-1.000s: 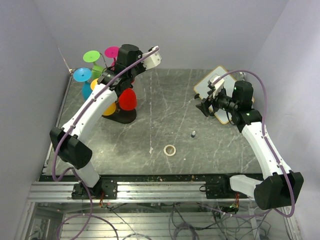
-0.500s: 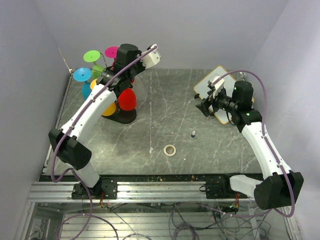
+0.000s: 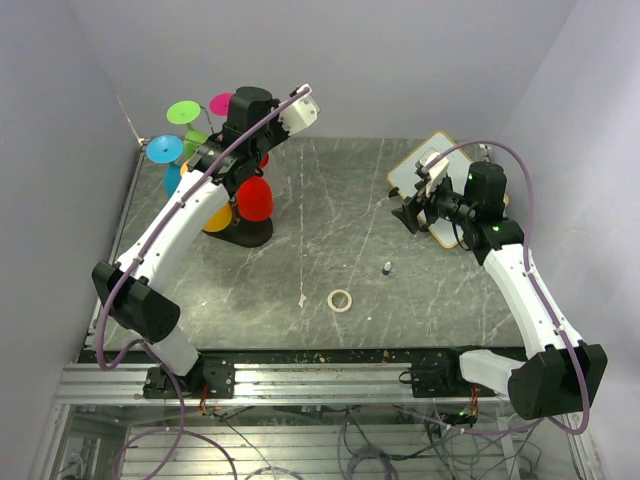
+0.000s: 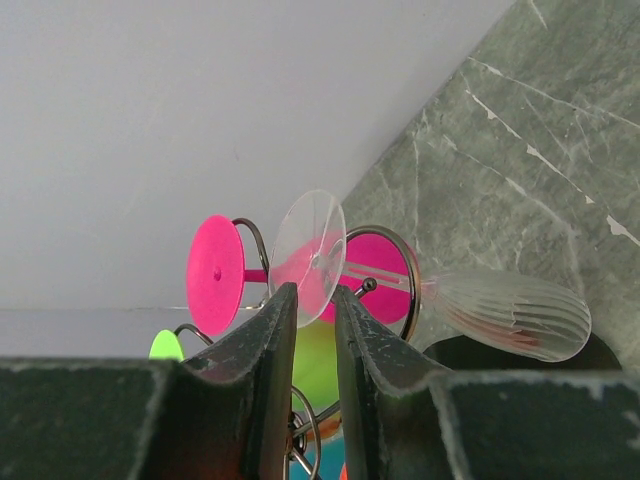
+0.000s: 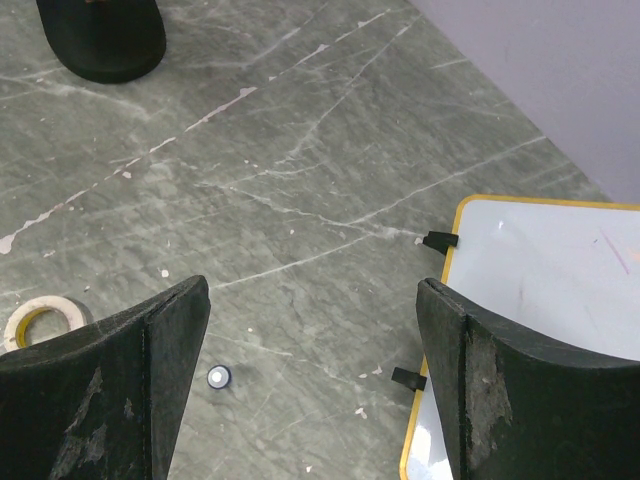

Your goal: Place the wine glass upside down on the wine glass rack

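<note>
The wine glass rack [image 3: 232, 150] stands at the back left on its black oval base [image 3: 242, 234], with several coloured glasses hanging upside down. In the left wrist view its wire rings [image 4: 392, 240] curl round a pink glass. My left gripper [image 4: 314, 292] is nearly shut, with the rim of the clear wine glass's round foot [image 4: 308, 250] between its fingertips. The glass's ribbed bowl [image 4: 512, 316] points away to the right, beside the rings. From above, the left gripper [image 3: 236, 138] is at the top of the rack. My right gripper [image 5: 312, 300] is open and empty over the table on the right.
A white board with a yellow rim [image 3: 428, 178] lies at the back right, under the right wrist. A roll of tape [image 3: 340, 300] and a small dark cap [image 3: 386, 267] lie mid-table. Walls close in on the left, back and right.
My left wrist has shifted slightly to the left and back at the top of the rack. The right arm has not moved.
</note>
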Robot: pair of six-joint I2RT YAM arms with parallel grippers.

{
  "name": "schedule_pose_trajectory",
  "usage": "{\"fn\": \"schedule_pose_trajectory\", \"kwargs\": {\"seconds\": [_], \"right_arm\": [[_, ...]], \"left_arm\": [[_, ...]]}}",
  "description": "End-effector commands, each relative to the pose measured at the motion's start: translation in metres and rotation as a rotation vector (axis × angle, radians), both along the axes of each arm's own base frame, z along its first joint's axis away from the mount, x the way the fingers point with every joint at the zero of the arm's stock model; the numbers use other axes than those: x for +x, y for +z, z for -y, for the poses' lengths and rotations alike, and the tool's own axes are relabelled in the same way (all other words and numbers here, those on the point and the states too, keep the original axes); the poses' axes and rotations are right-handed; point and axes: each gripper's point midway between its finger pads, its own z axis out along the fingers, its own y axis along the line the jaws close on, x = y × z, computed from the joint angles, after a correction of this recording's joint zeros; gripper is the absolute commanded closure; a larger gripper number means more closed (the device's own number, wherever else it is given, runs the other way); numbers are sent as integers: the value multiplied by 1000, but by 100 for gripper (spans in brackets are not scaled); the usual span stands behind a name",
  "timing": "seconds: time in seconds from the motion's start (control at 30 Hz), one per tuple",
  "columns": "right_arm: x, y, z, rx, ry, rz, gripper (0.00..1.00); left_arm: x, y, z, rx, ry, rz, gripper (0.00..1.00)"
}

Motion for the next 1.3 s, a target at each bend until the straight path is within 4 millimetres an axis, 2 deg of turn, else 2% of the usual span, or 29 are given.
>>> {"fn": "schedule_pose_trajectory", "kwargs": {"seconds": [0.0, 0.83, 1.27], "right_arm": [[2, 1, -2, 1, 2, 18, 16], [3, -2, -1, -3, 1, 12, 16], [3, -2, -2, -3, 3, 12, 16]], "left_arm": [[-10, 10, 4, -38, -26, 13, 68], [-16, -3, 2, -18, -29, -53, 67], [-21, 4, -1, -38, -21, -43, 66]]}}
